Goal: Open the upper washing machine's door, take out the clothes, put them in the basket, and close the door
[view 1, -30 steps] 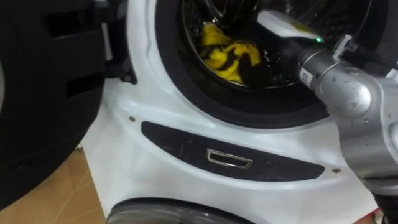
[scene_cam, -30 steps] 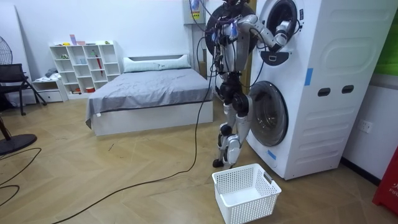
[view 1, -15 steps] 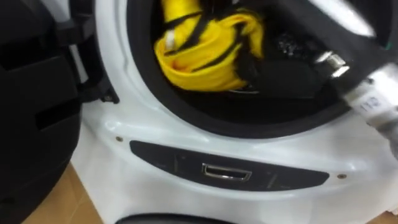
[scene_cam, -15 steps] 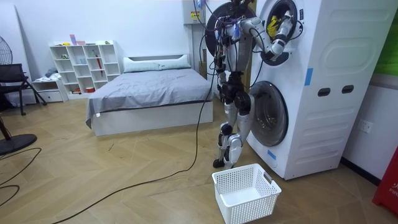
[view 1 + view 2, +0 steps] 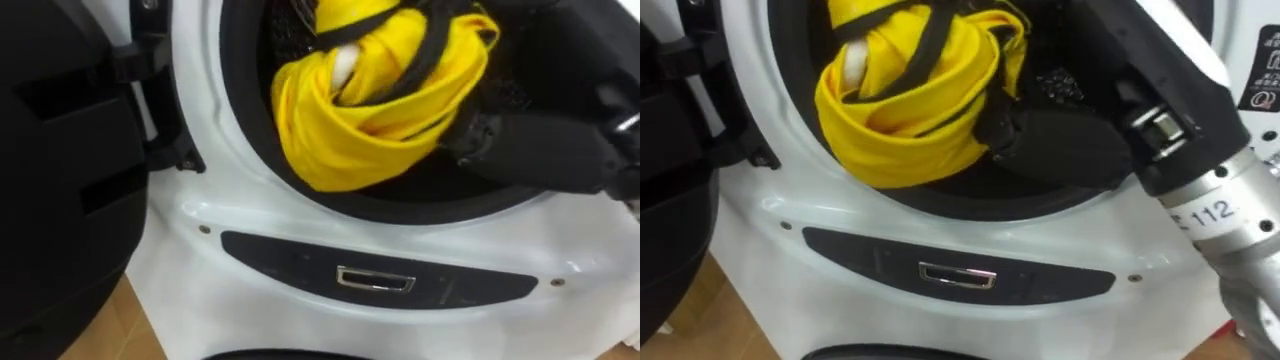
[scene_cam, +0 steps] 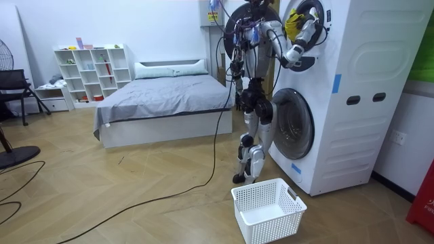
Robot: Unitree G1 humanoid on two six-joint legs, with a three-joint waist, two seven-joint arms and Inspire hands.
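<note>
Right eye view: yellow garment (image 5: 902, 135) gripped at the washing machine's (image 5: 770, 228) opening.
Fingers (image 5: 992, 124) of the right hand (image 5: 1065, 145) curl into the cloth, which bulges over the lower rim; open dark door (image 5: 670, 255) at left, white basket (image 6: 268, 211) on the floor.

Matt yellow cloth (image 5: 350, 140) hangs over the glossy white washing machine (image 5: 240, 205).

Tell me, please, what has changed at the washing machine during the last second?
The right hand, closed on the yellow garment, has drawn back and pulled it from deep inside the washing machine to the front rim of the opening, where it now sits bunched. The open door and the white basket on the floor stayed as they were, and the robot stands in the same place.
</note>
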